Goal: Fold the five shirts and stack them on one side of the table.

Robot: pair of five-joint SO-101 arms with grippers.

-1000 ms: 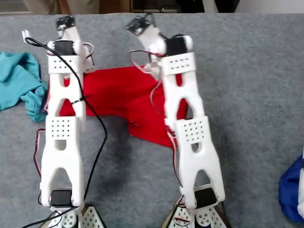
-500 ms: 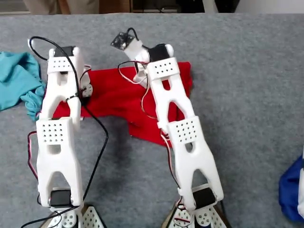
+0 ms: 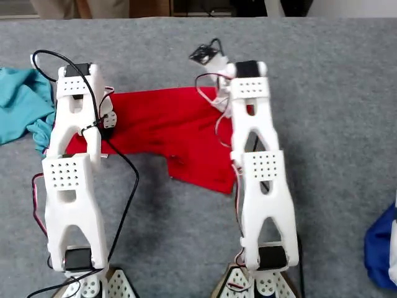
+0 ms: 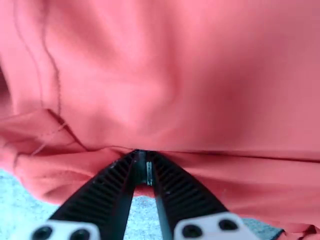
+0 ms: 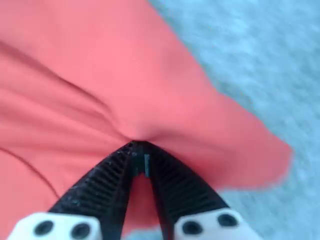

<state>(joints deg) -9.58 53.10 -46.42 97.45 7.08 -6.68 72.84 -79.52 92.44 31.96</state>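
A red shirt [image 3: 167, 127] lies spread on the grey table between the two arms. My left gripper [image 4: 142, 167] is shut on a fold at the shirt's [image 4: 175, 80] left edge, under the left arm [image 3: 77, 124]. At the shirt's far right corner, beneath the right arm [image 3: 251, 118], my right gripper [image 5: 139, 157] is shut on the red cloth [image 5: 100, 85]. A teal shirt [image 3: 22, 108] lies bunched at the table's left edge. A blue shirt [image 3: 379, 248] shows at the right edge.
The grey table [image 3: 335, 124] is bare on the right between the red shirt and the blue one. A black cable [image 3: 127, 186] hangs along the left arm.
Both arms drew back toward the near side, then the right arm swung right. The red shirt's far edge stayed about where it was and the cloth now lies no wider than before.
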